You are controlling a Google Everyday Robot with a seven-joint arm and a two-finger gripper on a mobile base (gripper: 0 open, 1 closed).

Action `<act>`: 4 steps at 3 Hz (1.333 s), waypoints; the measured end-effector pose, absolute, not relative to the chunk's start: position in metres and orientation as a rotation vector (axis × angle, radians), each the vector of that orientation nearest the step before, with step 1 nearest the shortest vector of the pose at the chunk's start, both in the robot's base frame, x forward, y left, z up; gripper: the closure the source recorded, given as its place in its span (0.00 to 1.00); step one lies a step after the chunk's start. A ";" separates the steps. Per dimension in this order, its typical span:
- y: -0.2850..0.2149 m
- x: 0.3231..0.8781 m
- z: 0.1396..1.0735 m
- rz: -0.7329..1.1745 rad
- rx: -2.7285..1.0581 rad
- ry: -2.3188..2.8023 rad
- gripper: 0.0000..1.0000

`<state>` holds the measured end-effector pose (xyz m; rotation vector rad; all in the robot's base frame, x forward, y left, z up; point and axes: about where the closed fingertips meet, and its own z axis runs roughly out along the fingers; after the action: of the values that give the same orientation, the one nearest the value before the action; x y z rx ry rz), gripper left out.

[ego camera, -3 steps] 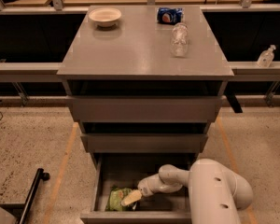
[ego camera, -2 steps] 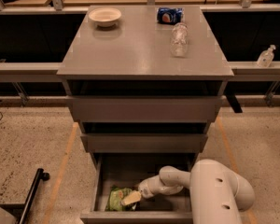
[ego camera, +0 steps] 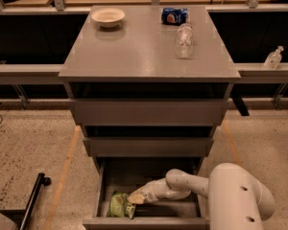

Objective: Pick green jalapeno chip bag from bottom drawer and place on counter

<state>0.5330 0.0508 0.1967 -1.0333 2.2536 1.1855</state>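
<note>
Bag [ego camera: 118, 205], crinkled lt-green, lies in open bottom drawer [ego camera: 144, 221] w/ gripper [ego camera: 136, 198] against it; grip state: cannot tell.

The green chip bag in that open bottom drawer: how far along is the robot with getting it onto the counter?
Done: the bottom drawer stands open. In hand: the gripper is inside it, against the right edge of the green jalapeno chip bag, which lies on the drawer floor; a grasp cannot be confirmed. Left: lifting the bag and setting it on the counter.
</note>
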 end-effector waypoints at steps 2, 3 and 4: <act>0.056 0.534 0.255 1.236 -1.081 2.121 1.00; 0.054 0.534 0.270 1.250 -1.086 2.089 1.00; 0.053 0.535 0.287 1.293 -1.100 2.056 1.00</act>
<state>0.5348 0.0533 0.2869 -1.1004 2.0560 1.2927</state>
